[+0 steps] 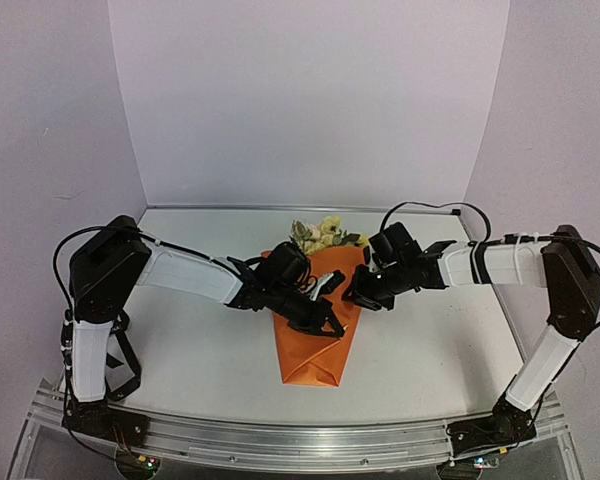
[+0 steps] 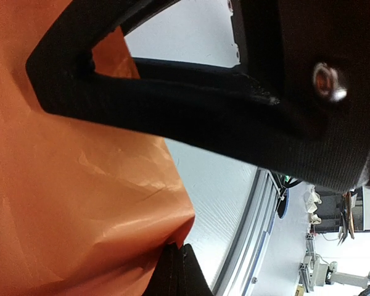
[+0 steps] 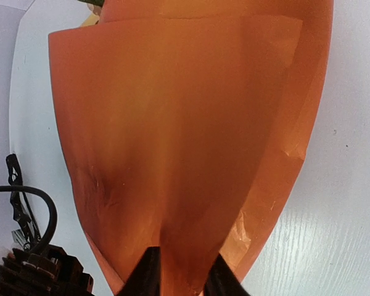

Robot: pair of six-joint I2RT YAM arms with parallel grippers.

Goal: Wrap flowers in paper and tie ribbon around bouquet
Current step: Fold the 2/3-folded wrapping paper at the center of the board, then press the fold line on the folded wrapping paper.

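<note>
The bouquet [image 1: 315,340] lies in the middle of the table as an orange paper cone with its point toward the near edge. Pale yellow flowers [image 1: 322,234] with green leaves stick out of its wide far end. My left gripper [image 1: 330,325] rests on the cone's right side. In the left wrist view this gripper [image 2: 177,251] is shut on an edge of the orange paper [image 2: 80,185]. My right gripper [image 1: 358,297] meets the cone's right edge from the right. Its fingers [image 3: 185,274] pinch a raised fold of the paper [image 3: 185,135]. The ribbon lies on the left side of the table.
The white table [image 1: 430,340] has a metal rail [image 1: 300,435] along its near edge and pale walls behind. A large black gripper part [image 2: 246,117] hangs close over the left fingers. A black cable [image 3: 31,203] and arm hardware sit left of the right fingers.
</note>
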